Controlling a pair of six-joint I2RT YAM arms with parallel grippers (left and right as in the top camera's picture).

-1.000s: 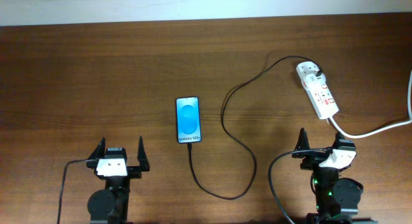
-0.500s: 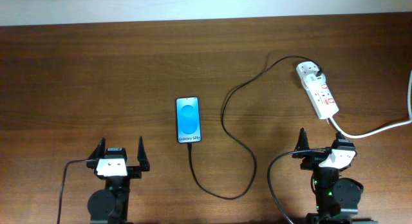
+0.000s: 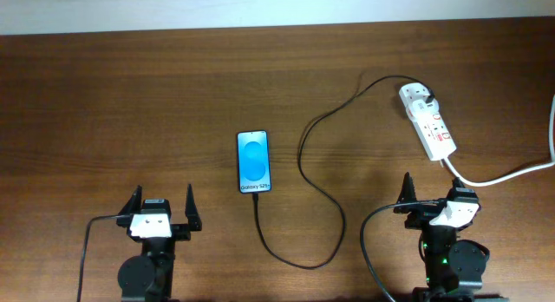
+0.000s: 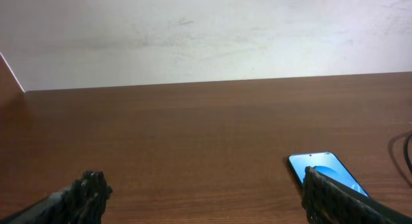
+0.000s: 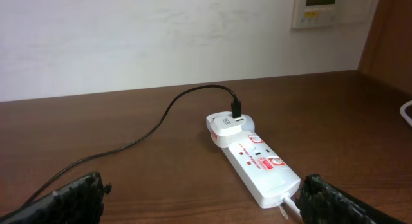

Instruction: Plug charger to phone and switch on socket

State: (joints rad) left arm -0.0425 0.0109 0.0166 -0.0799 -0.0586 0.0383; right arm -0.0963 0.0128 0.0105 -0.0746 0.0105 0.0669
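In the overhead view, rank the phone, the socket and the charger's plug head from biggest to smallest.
The socket and the phone look about alike: socket longer, phone wider, so unranked.
Then the charger's plug head, clearly smallest.

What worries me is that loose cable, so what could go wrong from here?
1. The charger cable loops loosely across the table between the phone and the right gripper. An arm reaching forward might snag it and drag the phone or tug its end away from the phone.
2. The socket has small red switches set close together. The right gripper's open fingers might press the wrong one or shove the strip sideways.
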